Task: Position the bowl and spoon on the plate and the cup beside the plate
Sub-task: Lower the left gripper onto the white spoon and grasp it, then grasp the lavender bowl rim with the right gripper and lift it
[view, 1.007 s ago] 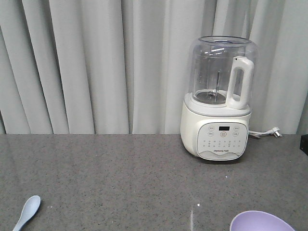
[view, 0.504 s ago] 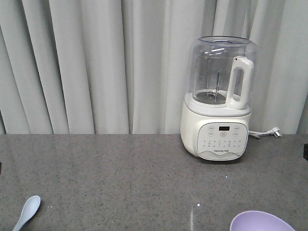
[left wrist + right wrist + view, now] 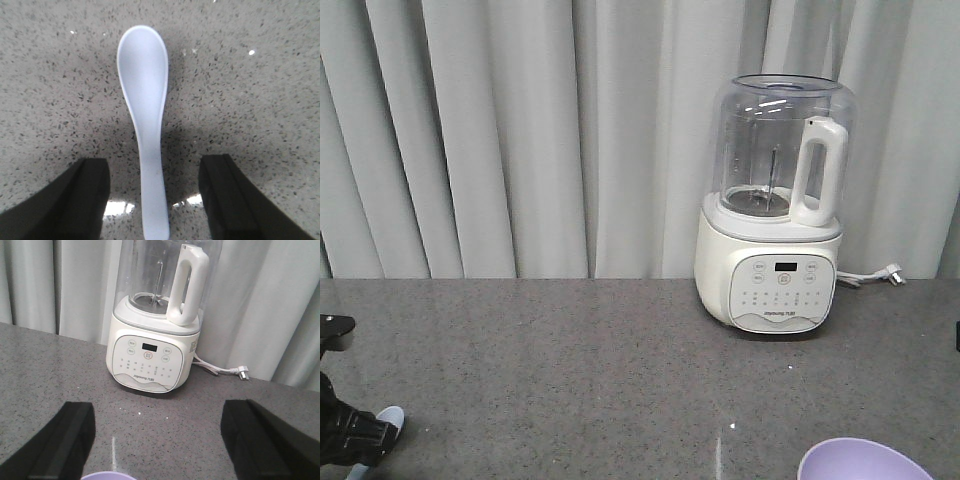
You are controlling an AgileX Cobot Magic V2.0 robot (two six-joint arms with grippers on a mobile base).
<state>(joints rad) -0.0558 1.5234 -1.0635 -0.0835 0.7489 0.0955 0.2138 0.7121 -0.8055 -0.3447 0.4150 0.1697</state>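
Observation:
The pale bluish-white spoon (image 3: pixel 145 95) lies flat on the speckled grey counter, scoop pointing away from me. My left gripper (image 3: pixel 154 166) is open and straddles its handle, with one black finger (image 3: pixel 86 192) on each side and neither touching it. In the front view the left gripper (image 3: pixel 350 432) covers most of the spoon (image 3: pixel 392 414) at the bottom left. The lavender bowl (image 3: pixel 865 460) sits at the bottom right, and only its rim (image 3: pixel 107 476) shows below my open, empty right gripper (image 3: pixel 157 415). The plate and the cup are out of view.
A white blender (image 3: pixel 775 210) with a clear jug stands at the back right of the counter (image 3: pixel 570 360), its cord and plug (image 3: pixel 243 372) lying to its right. Grey curtains hang right behind the counter's back edge.
My left gripper has come into the front view at the bottom left and now covers most of the spoon. The spoon, bowl and blender have not moved.

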